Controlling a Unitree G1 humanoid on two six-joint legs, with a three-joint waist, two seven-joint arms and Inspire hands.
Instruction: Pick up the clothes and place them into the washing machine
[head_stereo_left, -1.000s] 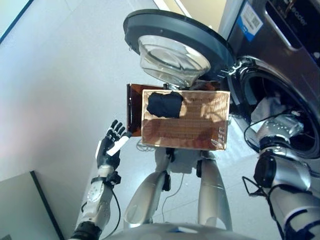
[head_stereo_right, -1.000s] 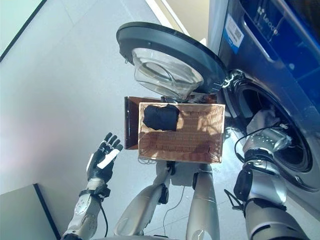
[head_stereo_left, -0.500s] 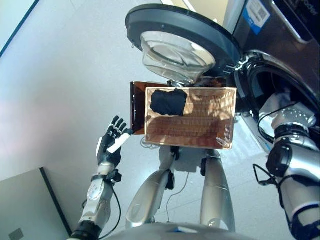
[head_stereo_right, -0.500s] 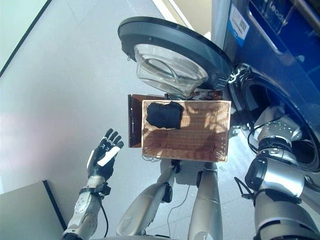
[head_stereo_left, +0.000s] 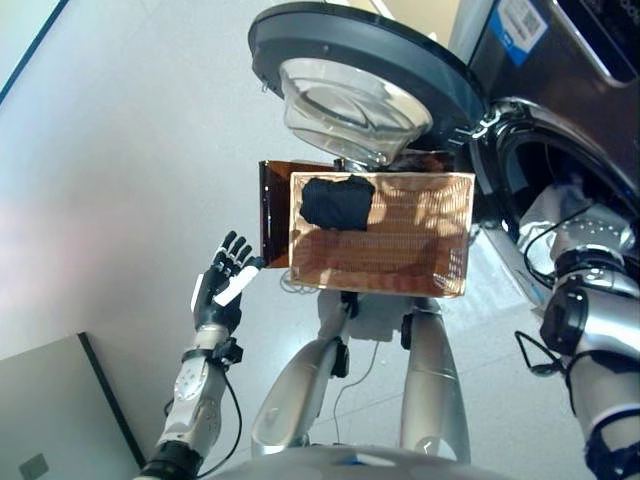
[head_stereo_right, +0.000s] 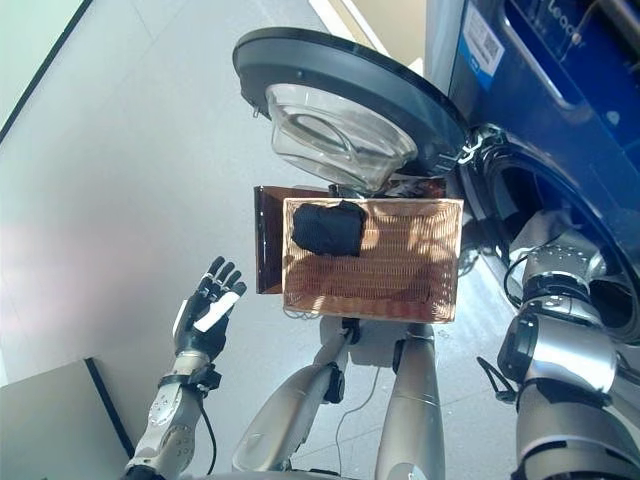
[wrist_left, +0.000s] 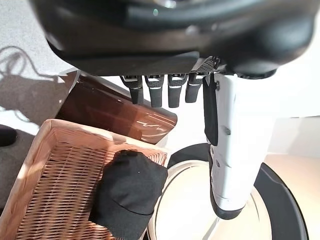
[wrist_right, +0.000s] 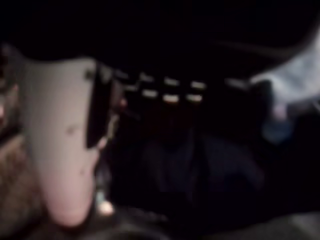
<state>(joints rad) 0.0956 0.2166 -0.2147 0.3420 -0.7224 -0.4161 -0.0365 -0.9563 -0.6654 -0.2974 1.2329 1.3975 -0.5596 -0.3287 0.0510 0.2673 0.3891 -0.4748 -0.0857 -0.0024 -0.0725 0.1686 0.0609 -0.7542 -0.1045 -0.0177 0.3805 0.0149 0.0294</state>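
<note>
At the far left, the left hand (head_stereo_left: 222, 288) is raised over the pale floor (head_stereo_left: 110, 150), well apart from everything else; its fingers are straight and spread, the white-covered thumb stands out to the side, and it holds nothing. Its own wrist view confirms this, with the fingertips (wrist_left: 156, 91) in a row and free air past them.

To its right stands a wicker basket (head_stereo_left: 420, 270), with a dark brown glossy panel (head_stereo_left: 272, 215) upright against its left side. In the basket's far left corner lies 1 bundle of black clothes (head_stereo_left: 337, 202), bunched into a lump and touching the basket's wall; the remaining wicker bottom shows bare.

Just beyond the basket, the washing machine's round door (head_stereo_left: 350, 62) hangs swung open, its dark rim around a clear glass bowl (head_stereo_left: 345, 105) that overhangs the basket's far edge.

At the right is the dark blue washing machine (head_stereo_right: 540, 70) with its drum opening (head_stereo_left: 560, 190). The right arm reaches into that opening, and the right hand (wrist_right: 150, 90) is inside the drum. Its wrist view is very dark: the white thumb cover and a row of fingertips show, and a pale cloth (wrist_right: 290, 90) lies nearby within the drum, but I cannot tell whether the fingers are curled or grasping anything
</note>
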